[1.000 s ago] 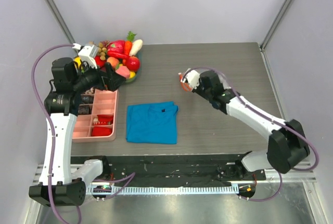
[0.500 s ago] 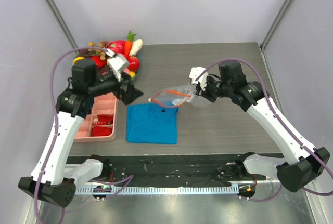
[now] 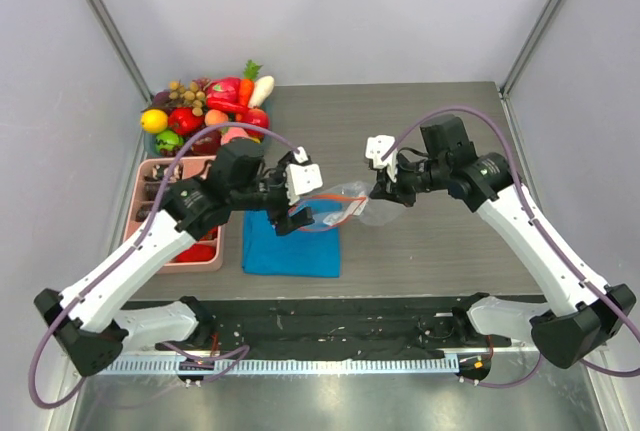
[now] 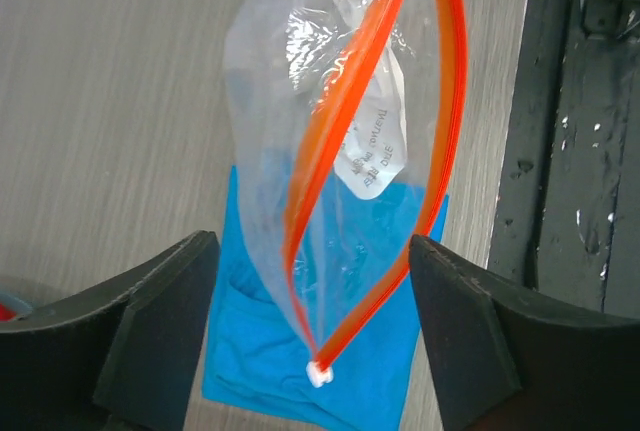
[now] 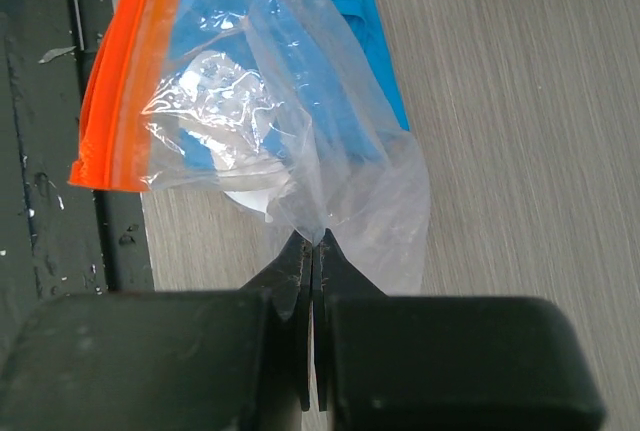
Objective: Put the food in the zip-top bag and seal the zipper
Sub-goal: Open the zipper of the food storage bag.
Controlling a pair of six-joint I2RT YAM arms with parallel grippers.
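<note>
The right hand [image 5: 312, 243] is closed on the clear crinkly zip-top bag [image 5: 300, 121], held over the counter [image 3: 430, 121] middle — its orange-red zipper [image 4: 335, 121] runs lengthwise between the 2 jaws of the left hand [image 4: 312, 256], spread wide, not touching.

Grey wood-grain desk [image 3: 430, 251]. Pink divided tray [image 3: 145, 183] at the left edge, with dark and red bits in its compartments. Food [image 3: 215, 101] heaped at the far left corner, just beyond the tray. Blue cloth [image 3: 290, 251] lies folded flat just right of the tray. Black strip [image 3: 350, 326] runs along the near edge.
</note>
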